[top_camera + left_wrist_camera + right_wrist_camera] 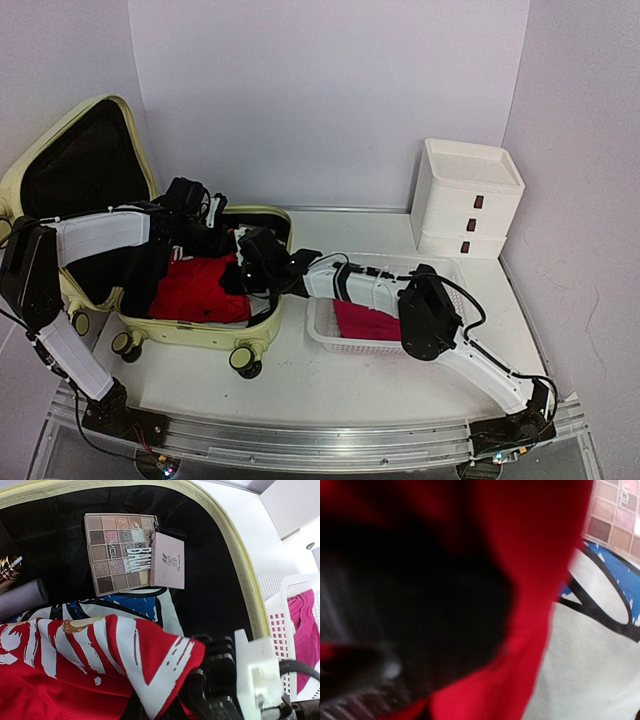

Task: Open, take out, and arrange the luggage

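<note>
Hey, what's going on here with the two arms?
The pale yellow-green suitcase lies open. Both arms reach into it: the right end effector is down at a red printed garment, and the left end effector grips it. A magenta garment already lies in the white mesh basket; an eyeshadow palette lies inside the suitcase.

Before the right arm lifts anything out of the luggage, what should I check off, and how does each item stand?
1. Luggage lid open: ok.
2. Right claw closed on the red garment: cannot tell, wrist view blurred.
3. Left claw away from that garment: not yet, still gripping it.
4. Basket has room: ok, one pink garment inside.
5. Palette off the red garment: ok.
</note>
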`<state>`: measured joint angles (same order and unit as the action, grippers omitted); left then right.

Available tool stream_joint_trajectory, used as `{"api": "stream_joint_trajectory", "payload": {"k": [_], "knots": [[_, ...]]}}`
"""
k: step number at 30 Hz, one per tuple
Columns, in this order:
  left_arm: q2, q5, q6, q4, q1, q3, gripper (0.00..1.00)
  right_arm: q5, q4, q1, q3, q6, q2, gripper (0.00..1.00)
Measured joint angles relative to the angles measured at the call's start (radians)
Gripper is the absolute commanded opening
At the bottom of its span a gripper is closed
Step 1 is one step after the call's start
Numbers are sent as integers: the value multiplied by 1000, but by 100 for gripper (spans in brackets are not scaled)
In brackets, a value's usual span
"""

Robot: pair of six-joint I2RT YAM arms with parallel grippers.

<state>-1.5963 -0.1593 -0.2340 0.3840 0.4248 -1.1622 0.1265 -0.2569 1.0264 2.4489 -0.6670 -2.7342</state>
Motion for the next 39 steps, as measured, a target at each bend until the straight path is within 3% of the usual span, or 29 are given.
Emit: {"api": "stream_joint_trajectory", "payload": {"k": [2,6,10,21,31,39], "knots": [[0,2,-3,1,0,0,21,-1,0,1,6,-22,0,0],[1,5,-7,44,0,-17,58,-18,-5,2,6,-93,0,0],[42,11,-31,111,-4,-33,73,-30,-7,0,4,-164,3,0],[322,33,-15,237,-2,-132,79,-27,-93,0,-77,-332,138,0],[384,48,-10,274,-2,-86,79,74,-208,-55,-409,-466,482,0],[337,13,-36,279,-2,-80,79,195,-278,-188,-796,-417,744,0]]}}
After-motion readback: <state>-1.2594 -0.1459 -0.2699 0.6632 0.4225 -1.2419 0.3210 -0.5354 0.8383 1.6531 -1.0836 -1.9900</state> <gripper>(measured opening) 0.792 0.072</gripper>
